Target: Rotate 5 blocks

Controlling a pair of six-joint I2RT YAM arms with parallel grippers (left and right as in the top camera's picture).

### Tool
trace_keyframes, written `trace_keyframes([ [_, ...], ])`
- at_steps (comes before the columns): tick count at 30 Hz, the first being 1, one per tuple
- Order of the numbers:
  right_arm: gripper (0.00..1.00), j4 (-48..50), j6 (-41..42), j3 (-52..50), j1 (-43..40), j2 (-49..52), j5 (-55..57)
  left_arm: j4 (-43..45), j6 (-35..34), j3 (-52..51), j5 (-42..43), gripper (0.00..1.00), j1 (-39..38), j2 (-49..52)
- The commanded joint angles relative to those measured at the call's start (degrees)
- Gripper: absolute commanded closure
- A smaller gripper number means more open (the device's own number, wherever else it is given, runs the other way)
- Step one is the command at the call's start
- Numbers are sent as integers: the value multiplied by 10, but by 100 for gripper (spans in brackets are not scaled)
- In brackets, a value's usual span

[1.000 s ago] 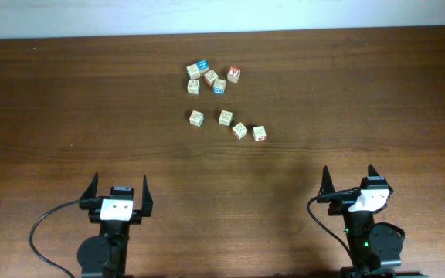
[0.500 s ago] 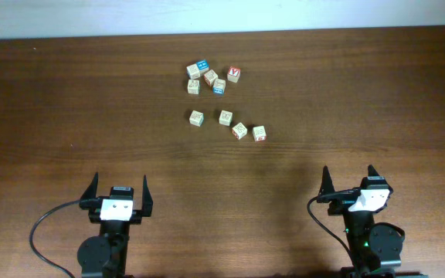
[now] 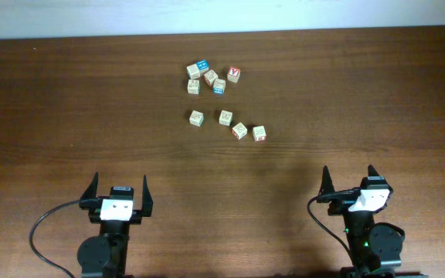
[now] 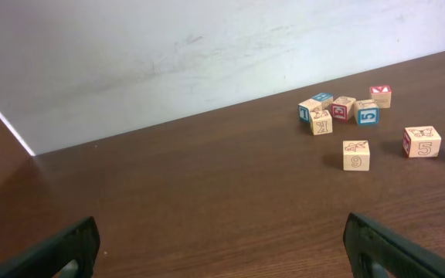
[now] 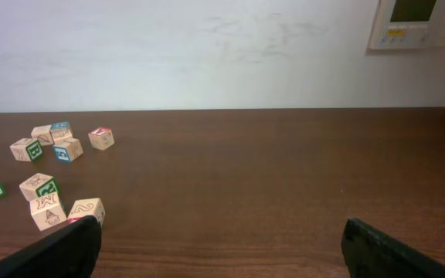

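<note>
Overhead, dark wood table, white wall behind, scattered blocks, left tool and right tool released.

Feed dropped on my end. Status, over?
Left gripper, right gripper open, empty. Small pale wooden letter cubes scattered well ahead, none gripped. Nothing in between.

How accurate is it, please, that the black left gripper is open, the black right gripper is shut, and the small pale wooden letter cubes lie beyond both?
Not quite: the right gripper is open too, as the overhead view shows. The left gripper is open and the wooden letter cubes lie beyond both.
</note>
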Motion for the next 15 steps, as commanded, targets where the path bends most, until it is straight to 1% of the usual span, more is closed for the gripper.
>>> trace_keyframes([
  [1,1,0,-2,-5,-3,-3,0,-3,9,-2,-3,1,-1,-3],
  [2,1,4,-17,-5,-4,-3,25,-3,9,-2,-3,1,-1,-3],
  [5,1,3,-17,-5,-3,-3,25,-3,9,-2,-2,1,-1,-3],
  [6,1,22,-16,-5,-3,-3,24,6,9,-2,4,1,-1,-3],
  [9,1,41,-15,-4,-3,-3,-19,38,2,-2,20,1,-1,-3],
  [11,1,42,-15,11,-3,-2,-43,63,-24,3,21,1,-1,0],
  [14,1,22,-15,66,-3,19,-82,62,-25,47,27,1,-1,37],
  [15,1,12,-15,91,-3,35,-89,62,-25,78,26,1,-1,65],
])
